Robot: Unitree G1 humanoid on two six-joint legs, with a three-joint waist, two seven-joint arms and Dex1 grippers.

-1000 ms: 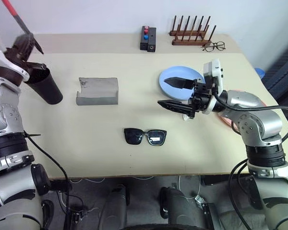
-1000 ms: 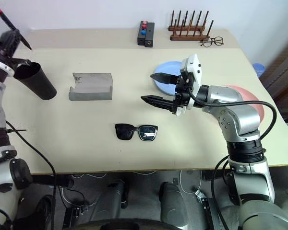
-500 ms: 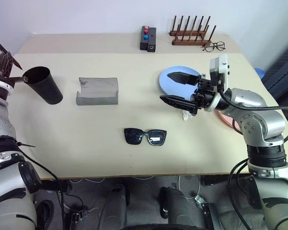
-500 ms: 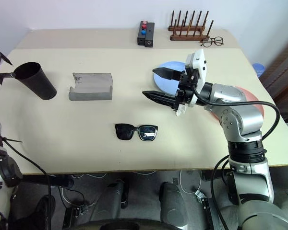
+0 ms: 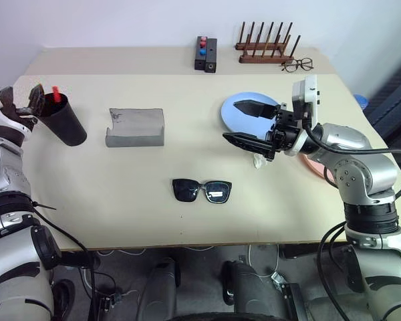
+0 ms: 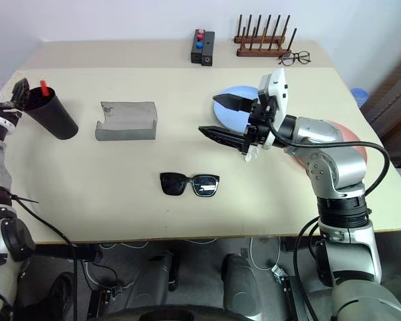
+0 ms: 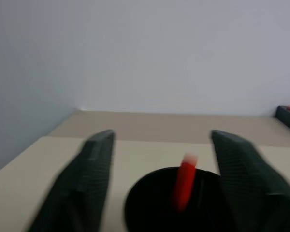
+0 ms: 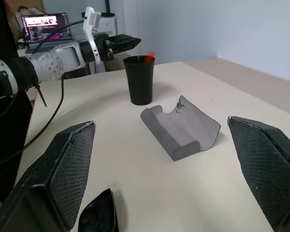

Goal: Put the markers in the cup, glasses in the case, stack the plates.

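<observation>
Red-ended marker (image 5: 54,91) standing in the cup (image 5: 63,122) near the tabletop's (image 5: 120,200) left edge.
Left gripper (image 5: 20,105) fingers spread open beside the cup rim, gripping nothing; right gripper (image 5: 248,124) fingers wide open, empty, over the blue plate's (image 5: 235,120) near edge. Sunglasses (image 5: 202,190) lie near the front edge; open grey case (image 5: 136,127) sits between cup and blue plate.

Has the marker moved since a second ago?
Yes. The marker was held high above the cup; now it stands inside it, red end up, released by the open left hand.
</observation>
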